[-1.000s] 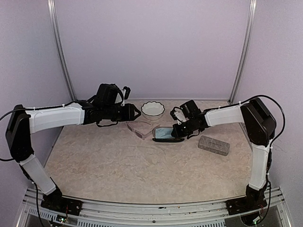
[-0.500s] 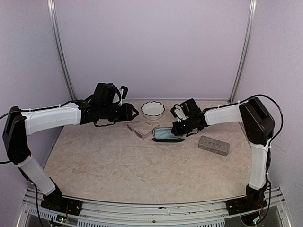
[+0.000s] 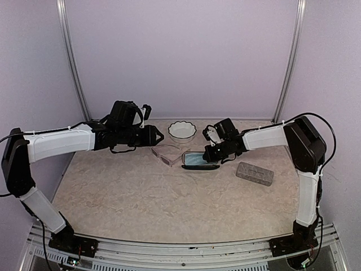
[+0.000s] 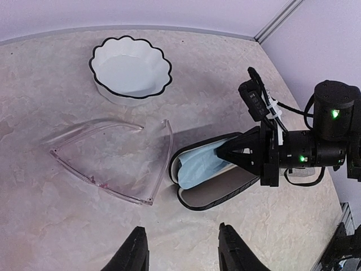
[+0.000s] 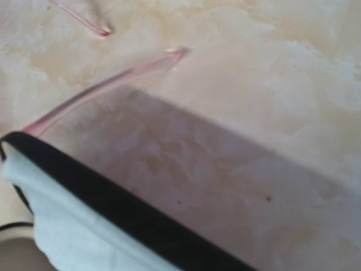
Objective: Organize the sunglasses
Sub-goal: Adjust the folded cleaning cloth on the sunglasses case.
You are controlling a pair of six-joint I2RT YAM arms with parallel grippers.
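Note:
The pale clear-pink sunglasses (image 3: 166, 154) lie unfolded on the table, and the left wrist view shows them (image 4: 104, 169) just left of an open black case (image 4: 217, 189). A light blue cloth (image 4: 197, 166) fills the case's raised lid. My right gripper (image 3: 212, 153) is shut, its pointed tips (image 4: 223, 152) reaching into the open case at the cloth. My left gripper (image 4: 183, 251) hovers open above the table in front of the glasses and the case (image 3: 198, 161), with nothing between its fingers. In the right wrist view only the case rim (image 5: 113, 209), the cloth and parts of both glasses arms (image 5: 113, 82) show.
A white scalloped bowl (image 3: 182, 130) with a black rim stands behind the glasses near the back wall. A grey speckled closed case (image 3: 255, 173) lies to the right of the black case. Metal posts rise at both back corners.
My left arm has drawn back a little to the left, away from the glasses. The right arm and the case have hardly moved.

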